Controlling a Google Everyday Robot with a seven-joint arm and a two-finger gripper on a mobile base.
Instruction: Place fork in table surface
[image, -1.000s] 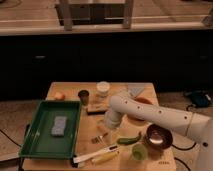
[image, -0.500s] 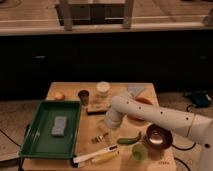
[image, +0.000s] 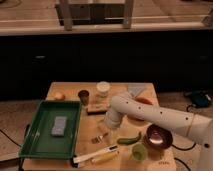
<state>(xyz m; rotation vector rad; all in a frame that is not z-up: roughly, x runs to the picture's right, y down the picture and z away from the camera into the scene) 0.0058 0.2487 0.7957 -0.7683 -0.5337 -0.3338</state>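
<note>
The fork (image: 100, 137) is a small tan utensil lying on the light wooden table surface (image: 120, 90), just right of the green tray. My gripper (image: 108, 123) is at the end of the white arm that reaches in from the right. It hangs just above and slightly behind the fork. I cannot tell whether it touches the fork.
A green tray (image: 37, 145) with a grey sponge (image: 59, 126) is on the left. A green pepper (image: 129, 139), a green cup (image: 139, 151), a bowl (image: 158, 136), a white-and-black utensil (image: 94, 154) and a yellow oblong item (image: 106, 159) lie near the front. A dark cup (image: 83, 95), a white container (image: 102, 89) and a brown block (image: 97, 106) stand behind.
</note>
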